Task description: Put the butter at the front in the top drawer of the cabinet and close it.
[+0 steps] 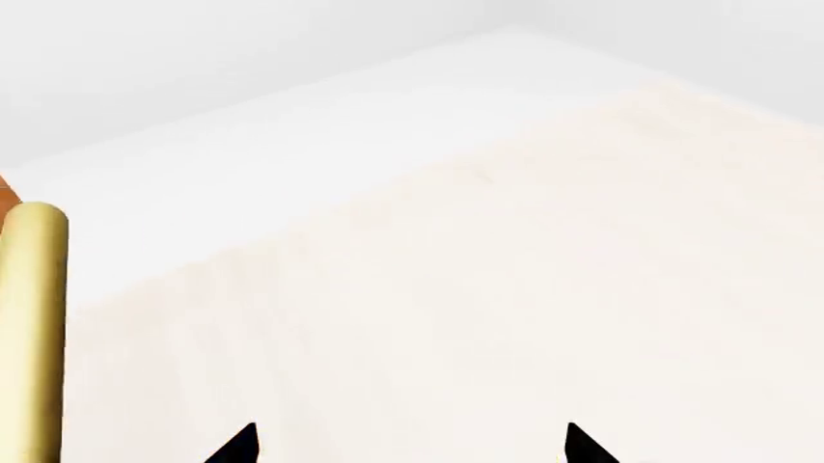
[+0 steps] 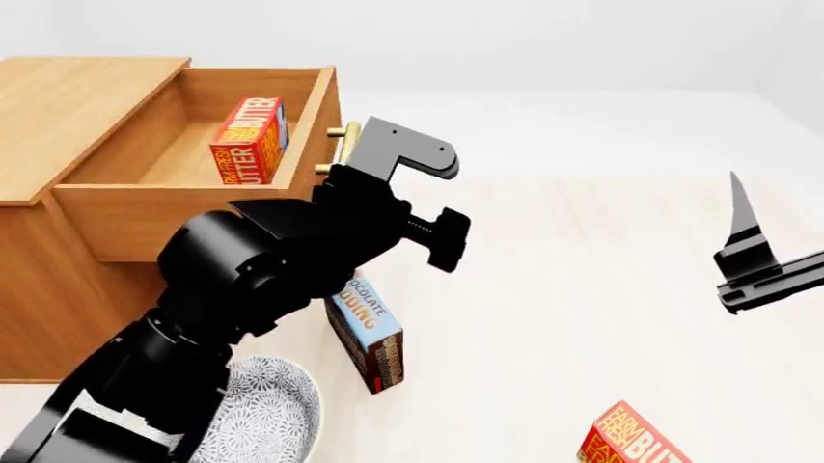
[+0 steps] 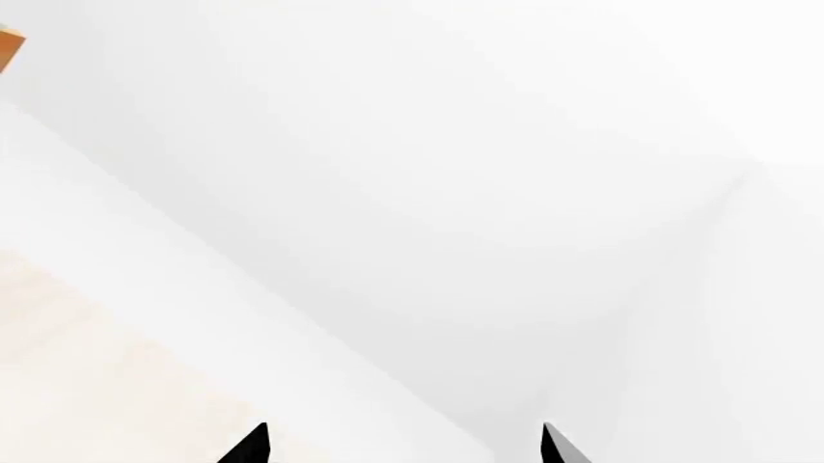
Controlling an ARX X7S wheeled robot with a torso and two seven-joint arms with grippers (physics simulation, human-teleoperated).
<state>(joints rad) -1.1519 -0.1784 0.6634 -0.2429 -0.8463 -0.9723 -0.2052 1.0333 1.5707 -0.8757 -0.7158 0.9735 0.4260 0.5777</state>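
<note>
The cabinet [image 2: 52,106] stands at the left with its top drawer [image 2: 193,198] pulled open. One butter carton [image 2: 247,140] stands upright inside the drawer. A second, identical butter carton [image 2: 628,439] lies on the floor at the near right. My left arm [image 2: 309,236] reaches up beside the drawer front. The left gripper [image 1: 412,449] is open and holds nothing, and the brass handle [image 1: 33,328] sits just to one side of its fingers. My right gripper [image 3: 401,449] hovers open and holds nothing at the right [image 2: 743,217], far from the cabinet.
A Chocolate Pudding box [image 2: 367,333] stands tilted on the floor below the left arm. A patterned bowl [image 2: 270,415] sits near the arm's base. A pale floor [image 2: 580,289] stretches to the right, and white walls close the back.
</note>
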